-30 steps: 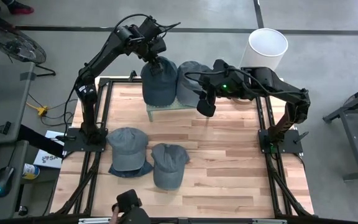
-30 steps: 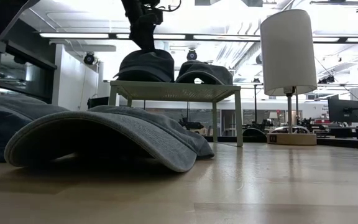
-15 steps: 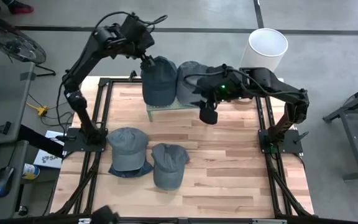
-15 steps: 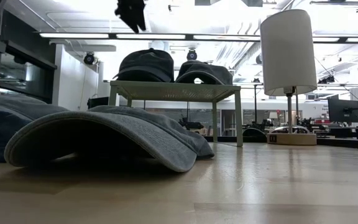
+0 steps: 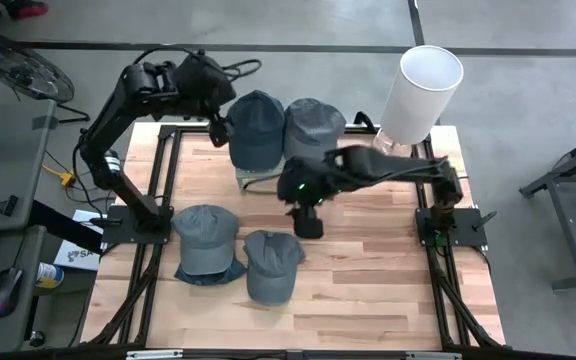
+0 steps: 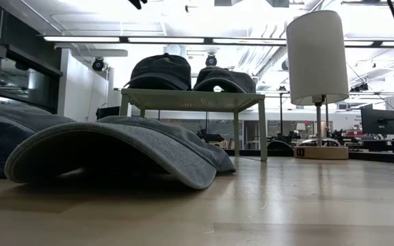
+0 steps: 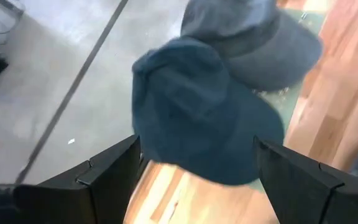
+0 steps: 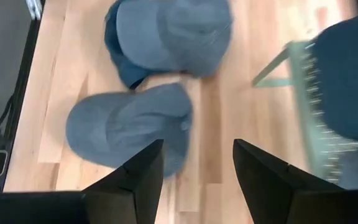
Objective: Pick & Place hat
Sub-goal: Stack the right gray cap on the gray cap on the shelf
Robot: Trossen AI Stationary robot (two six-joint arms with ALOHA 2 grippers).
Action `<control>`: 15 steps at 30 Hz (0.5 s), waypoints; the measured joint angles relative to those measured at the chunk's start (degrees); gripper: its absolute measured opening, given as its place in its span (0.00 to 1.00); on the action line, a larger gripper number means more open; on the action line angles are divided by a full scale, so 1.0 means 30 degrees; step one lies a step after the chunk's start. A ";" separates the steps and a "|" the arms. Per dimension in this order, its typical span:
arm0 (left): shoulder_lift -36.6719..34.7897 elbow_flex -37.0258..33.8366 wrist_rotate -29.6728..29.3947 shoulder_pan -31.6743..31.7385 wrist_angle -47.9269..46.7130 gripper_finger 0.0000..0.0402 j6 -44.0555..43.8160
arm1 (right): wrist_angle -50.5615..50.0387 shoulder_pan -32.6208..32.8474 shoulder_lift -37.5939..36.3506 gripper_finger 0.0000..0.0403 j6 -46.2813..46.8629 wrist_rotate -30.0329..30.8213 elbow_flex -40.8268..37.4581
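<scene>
Two caps sit crown up on a small pale green stand [image 5: 258, 178] at the far side: a dark blue one [image 5: 256, 128] and a grey-blue one [image 5: 313, 125]. Both also show in the low view, the dark cap [image 6: 161, 71] beside the grey one [image 6: 224, 80]. Two more grey-blue caps lie on the wooden table, one near the left edge [image 5: 205, 238] and one beside it [image 5: 271, 265]. My left gripper [image 5: 216, 108] hangs open just left of the dark cap [image 7: 197, 112]. My right gripper [image 5: 308, 222] hovers open over the table's middle, above the lying caps [image 8: 129, 127].
A white cylinder [image 5: 423, 85] on a thin post stands at the far right corner, tall in the low view [image 6: 318, 55]. A darker cap edge [image 5: 208, 272] peeks from under the left lying cap. Bare wood [image 5: 388, 270] spreads over the table's right half.
My left gripper has risen off the dark blue cap's crown and drawn back toward the table's left edge; the cap stays on the stand. My right gripper has swung from beside the stand toward the near side and left, to over the table's middle.
</scene>
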 joint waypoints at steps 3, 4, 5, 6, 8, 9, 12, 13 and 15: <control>-0.0336 -0.0491 -0.0524 -0.0891 0.0104 0.76 -0.0388 | -0.0040 0.0323 0.1038 0.45 0.0365 -0.0177 0.0000; -0.0447 -0.0684 -0.0494 -0.1111 0.0012 0.76 -0.0395 | -0.0047 0.0398 0.1354 0.46 0.0434 -0.0211 0.0000; -0.0551 -0.0878 -0.0536 -0.1385 0.0069 0.76 -0.0521 | -0.0040 0.0461 0.1633 0.46 0.0513 -0.0205 0.0000; -0.0717 -0.1175 -0.0647 -0.1630 0.0135 0.76 -0.0726 | -0.0040 0.0504 0.1915 0.46 0.0579 -0.0223 0.0000; -0.1042 -0.1890 -0.0935 -0.1968 0.0040 0.76 -0.1211 | -0.0040 0.0551 0.2411 0.45 0.0626 -0.0321 0.0000; -0.1224 -0.2254 -0.1080 -0.2116 0.0087 0.76 -0.1397 | -0.0024 0.0551 0.2654 0.46 0.0625 -0.0431 0.0000; -0.1961 -0.3501 -0.1569 -0.2626 0.0091 0.76 -0.2140 | 0.0020 0.0551 0.3311 0.46 0.0400 -0.0507 -0.0007; -0.2282 -0.3970 -0.1734 -0.2759 0.0094 0.76 -0.2375 | 0.0132 0.0551 0.3499 0.46 0.0256 -0.0448 -0.0007; -0.2882 -0.4910 -0.1941 -0.3057 0.0075 0.76 -0.3003 | 0.0477 0.0543 0.4046 0.46 -0.0061 -0.0405 -0.0007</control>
